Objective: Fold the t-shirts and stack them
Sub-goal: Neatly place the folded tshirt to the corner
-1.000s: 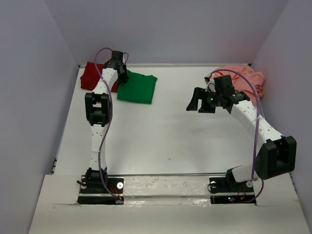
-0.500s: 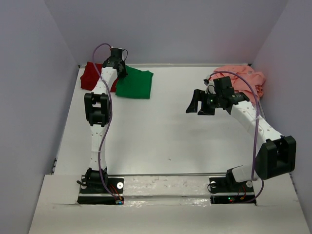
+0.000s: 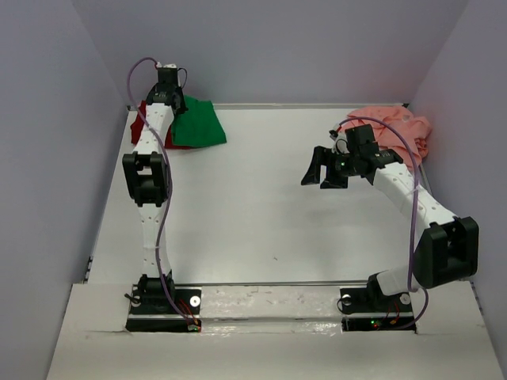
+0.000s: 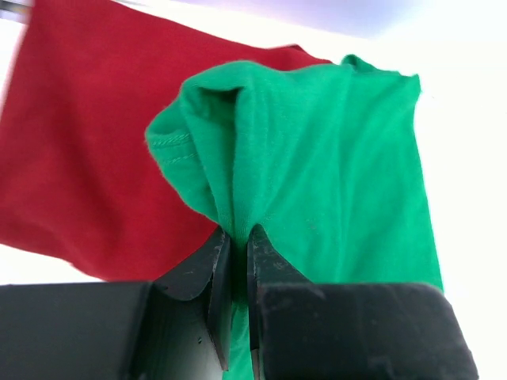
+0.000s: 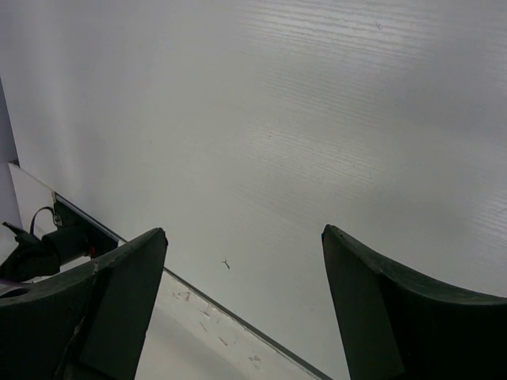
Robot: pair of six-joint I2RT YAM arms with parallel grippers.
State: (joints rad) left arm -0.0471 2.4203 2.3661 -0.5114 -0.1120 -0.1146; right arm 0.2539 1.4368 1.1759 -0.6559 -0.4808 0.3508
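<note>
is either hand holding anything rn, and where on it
The left hand is shut on the green t-shirt, pinching a bunched fold near its hemmed edge. The right hand is open and holds nothing.

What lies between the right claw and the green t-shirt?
Nothing; the top view shows only bare table between the right claw and the green t-shirt.

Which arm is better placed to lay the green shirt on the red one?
Left. The left gripper is shut on the green shirt, which overlaps the red shirt. The right gripper hangs open and empty over the table, nearer the pink shirt.
</note>
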